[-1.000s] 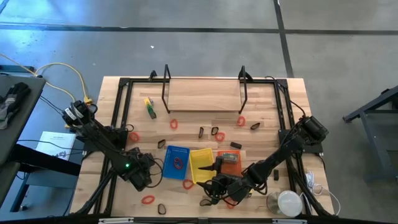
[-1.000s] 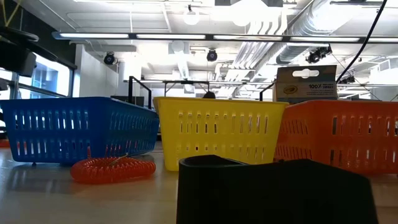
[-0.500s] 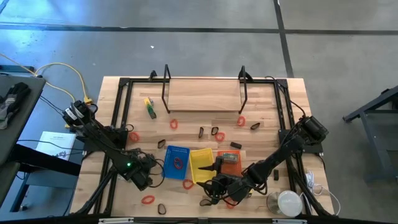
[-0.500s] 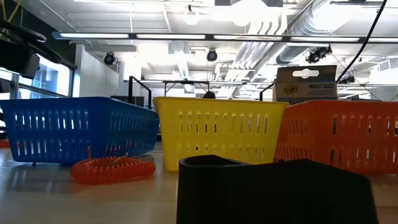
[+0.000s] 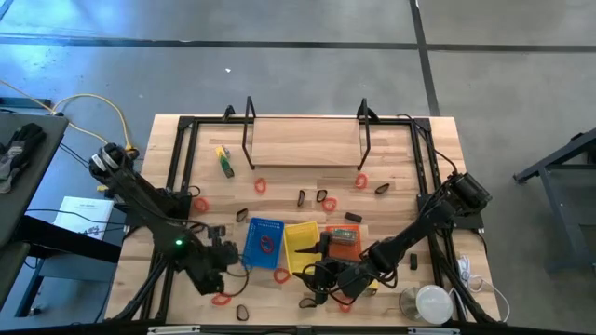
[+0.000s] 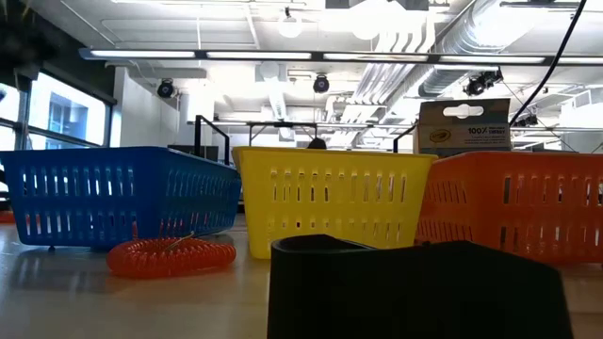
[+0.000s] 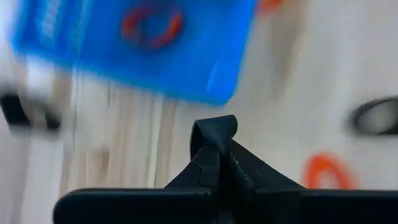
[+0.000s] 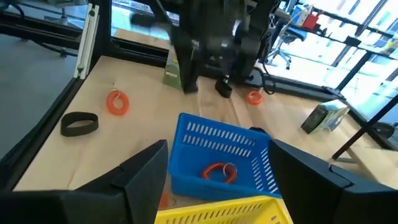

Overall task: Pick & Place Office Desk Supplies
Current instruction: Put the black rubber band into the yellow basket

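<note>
My left gripper (image 5: 226, 253) hangs above the table just left of the blue tray (image 5: 264, 242), shut on a small black loop (image 7: 214, 127). The blue tray holds a red loop (image 7: 152, 22). The yellow tray (image 5: 301, 247) and the orange tray (image 5: 343, 244) stand to its right. My right gripper (image 8: 221, 171) is open above the near side of the yellow tray, with nothing between its fingers. Red loops (image 5: 221, 299) and black loops (image 5: 242, 312) lie loose on the wood. My left gripper pinches the black loop between its two fingertips (image 7: 211, 162). Only a small bend of the loop (image 7: 216, 124) shows past the tips. The fingers slant down from above. The loop is lifted clear of the table.
A red coil (image 6: 170, 256) lies in front of the blue tray. A black wire rack (image 5: 305, 140) stands at the far side, with a yellow-green piece (image 5: 224, 161) to its left. A round white object (image 5: 433, 302) sits near the right front corner.
My left arm has gone up from the table and its wrist has rolled. The gripper now stands a little closer to the blue tray. My right arm has kept still.
</note>
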